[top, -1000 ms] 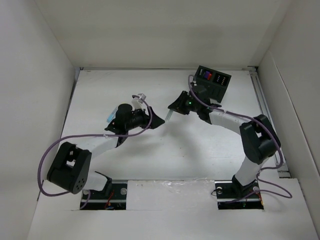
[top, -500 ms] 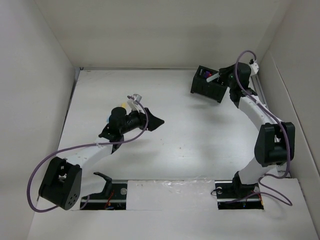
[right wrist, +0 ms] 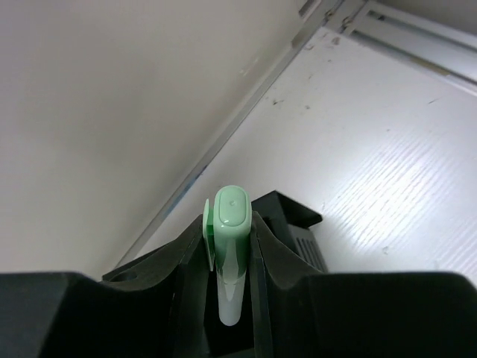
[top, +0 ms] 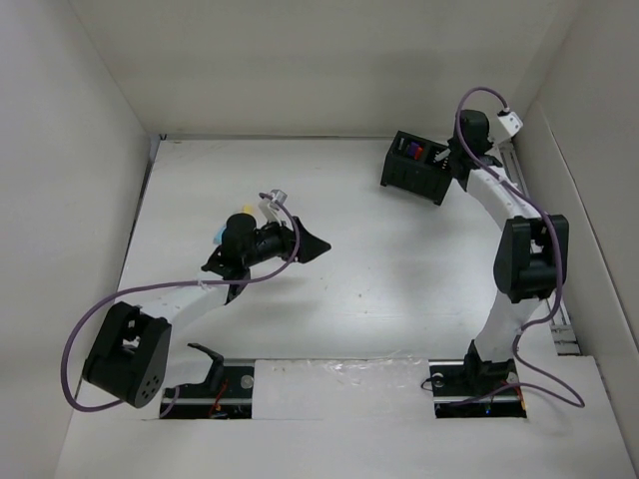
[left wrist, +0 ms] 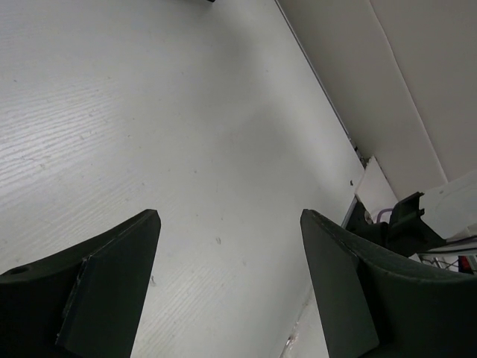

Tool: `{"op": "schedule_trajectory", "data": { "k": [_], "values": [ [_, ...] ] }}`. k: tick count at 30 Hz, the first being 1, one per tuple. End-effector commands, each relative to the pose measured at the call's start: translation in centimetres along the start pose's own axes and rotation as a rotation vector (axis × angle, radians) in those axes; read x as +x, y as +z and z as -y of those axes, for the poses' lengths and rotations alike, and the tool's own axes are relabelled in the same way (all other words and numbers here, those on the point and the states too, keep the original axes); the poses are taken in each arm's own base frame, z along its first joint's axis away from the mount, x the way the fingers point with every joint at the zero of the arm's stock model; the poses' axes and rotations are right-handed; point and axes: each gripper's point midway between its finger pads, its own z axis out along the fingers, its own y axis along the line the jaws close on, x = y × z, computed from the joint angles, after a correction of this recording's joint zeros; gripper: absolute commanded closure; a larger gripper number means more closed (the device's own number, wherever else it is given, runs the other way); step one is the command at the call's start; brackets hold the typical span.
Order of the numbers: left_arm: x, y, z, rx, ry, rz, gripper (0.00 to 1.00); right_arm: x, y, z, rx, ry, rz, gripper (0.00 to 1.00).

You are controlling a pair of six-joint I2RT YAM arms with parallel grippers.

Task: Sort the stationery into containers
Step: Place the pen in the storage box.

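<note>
A pale green pen stands upright between the fingers of my right gripper, which is shut on it. Just beyond it shows a corner of the black box. From above, the right gripper hangs at the box's right compartment at the back right. Purple and red pens lie in its left compartment. My left gripper is open and empty over bare table left of centre. A yellow pen end and a light-blue one peek out beside the left wrist.
White walls close in the table on the left, back and right. A metal rail runs along the right edge. Purple cables loop from both arms. The right arm's base shows in the left wrist view.
The right arm swung from the table's middle to the back right, carrying the green pen to the box. The left gripper opened wider and the left arm drew back slightly.
</note>
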Motion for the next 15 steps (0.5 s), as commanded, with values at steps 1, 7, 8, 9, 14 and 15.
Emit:
{"op": "schedule_trajectory", "data": {
  "k": [1,7,8,9,14,15],
  "values": [
    [-0.6,0.0,1.4,0.07,0.026,0.017,0.27,-2.7,0.3,-0.4,0.034,-0.016,0.088,1.0],
    [-0.9,0.1,1.1,0.052,0.026,0.031,0.27,-1.1,0.2,-0.9,0.048,-0.042,0.079,0.7],
    [-1.0,0.1,1.0,0.044,0.025,0.037,0.27,-1.1,0.2,-0.9,0.048,-0.042,0.079,0.6],
    [-1.1,0.1,0.8,0.036,0.034,0.043,0.27,-0.9,0.2,-1.1,0.039,-0.043,0.069,0.49],
    [-1.1,0.5,-0.9,-0.042,0.015,0.046,0.31,-2.8,-2.9,-4.1,-0.061,0.024,0.064,0.26],
    [-1.1,0.5,-0.9,-0.042,0.015,0.046,0.32,-2.2,-3.7,-4.1,-0.075,0.027,0.045,0.24]
  ]
}}
